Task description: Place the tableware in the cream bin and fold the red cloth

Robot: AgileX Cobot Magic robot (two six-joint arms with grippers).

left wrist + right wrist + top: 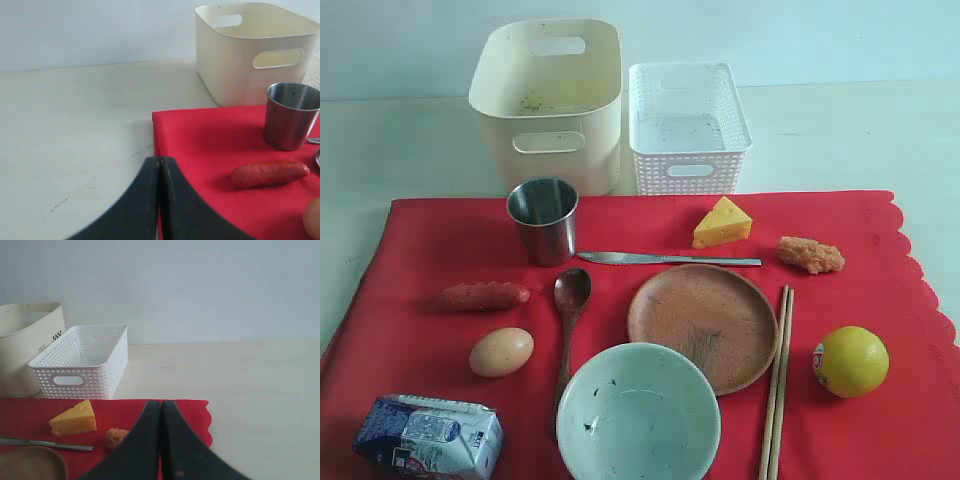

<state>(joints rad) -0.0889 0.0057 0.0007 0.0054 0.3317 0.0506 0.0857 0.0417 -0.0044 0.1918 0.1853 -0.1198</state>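
Observation:
The red cloth [410, 250] lies flat with the tableware on it: steel cup [542, 220], silver knife [665, 259], dark wooden spoon [568, 320], brown plate [703, 326], pale green-white bowl [638, 415] and chopsticks [777, 385]. Behind the cloth stands the cream bin [550, 100]. Neither gripper shows in the exterior view. My left gripper [160, 162] is shut and holds nothing, over the cloth's left edge [200, 135], with the cup [291, 116] and bin [250, 50] ahead. My right gripper [161, 405] is shut, holding nothing, above the cloth's scalloped right side [200, 410].
A white lattice basket [687, 125] stands right of the cream bin. Food lies on the cloth: cheese [722, 223], a fried piece [810, 254], lemon [850, 361], sausage [483, 295], egg [501, 352], milk carton [428, 438]. Pale tabletop surrounds the cloth.

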